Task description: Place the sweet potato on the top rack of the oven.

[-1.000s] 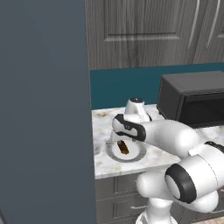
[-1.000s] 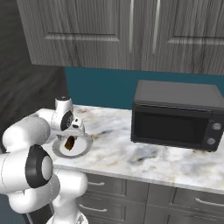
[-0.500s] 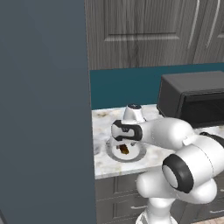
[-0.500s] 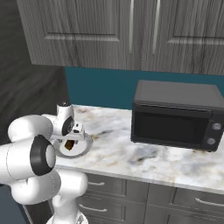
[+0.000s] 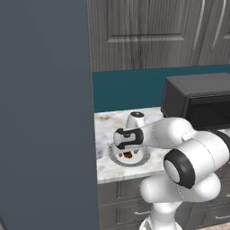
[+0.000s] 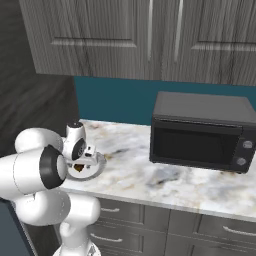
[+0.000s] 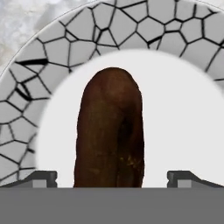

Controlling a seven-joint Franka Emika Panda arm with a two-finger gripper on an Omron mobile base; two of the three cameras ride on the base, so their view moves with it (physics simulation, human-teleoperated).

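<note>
A dark brown sweet potato [image 7: 110, 131] lies on the white centre of a round plate [image 7: 48, 57] with a grey cracked-pattern rim. My gripper [image 7: 112, 178] is open and low over the plate. Its fingertips [image 7: 37, 178] stand wide apart on either side of the tuber's near end, with gaps to the tuber. From the base, the hand [image 5: 129, 137] hangs just above the plate [image 5: 116, 158], where a bit of sweet potato [image 5: 127, 155] shows under it. From the right, the sweet potato [image 6: 79, 168] peeks out on the plate [image 6: 96, 169]. The oven's top rack is out of view.
The plate sits at the left end of a marble counter [image 6: 150, 177], next to a tall dark panel [image 5: 45, 117]. A black toaster oven stands to the right on the counter. Grey cabinets [image 6: 150, 35] hang overhead and drawers [image 6: 150, 225] lie below.
The hand has come down closer to the plate, and the arm's elbow has risen. The sweet potato and the plate have not moved.
</note>
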